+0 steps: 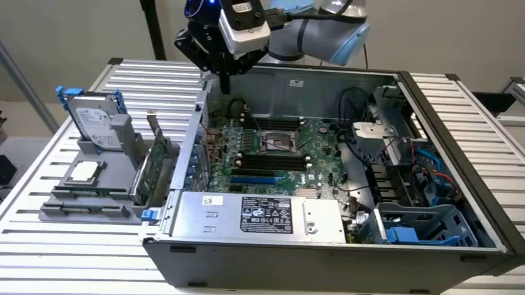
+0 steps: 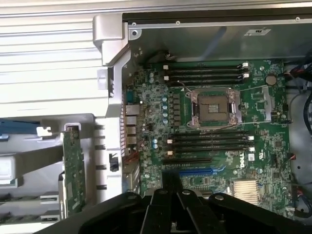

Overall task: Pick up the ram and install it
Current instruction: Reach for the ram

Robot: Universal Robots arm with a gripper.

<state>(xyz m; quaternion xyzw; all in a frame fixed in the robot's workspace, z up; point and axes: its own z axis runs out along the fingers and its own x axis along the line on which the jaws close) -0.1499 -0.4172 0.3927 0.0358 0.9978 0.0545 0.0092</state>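
The gripper [image 1: 223, 85] hangs over the far left corner of the open computer case [image 1: 459, 184], above the motherboard [image 1: 275, 153], touching nothing. Its jaws look drawn together, with no stick visible between them. The ram [image 1: 86, 193] sits as a thin green strip in the gray holder [image 1: 58, 212], outside the case on the exterior view's left, beside the expansion card [image 1: 156, 163] and hard drive [image 1: 94, 123].

Black pincer [image 1: 223, 83], green motherboard [image 1: 324, 153], black slots [image 1: 271, 161], silver hard drive [image 1: 97, 126], blue rails [image 1: 64, 93], white slatted table [image 1: 480, 123]
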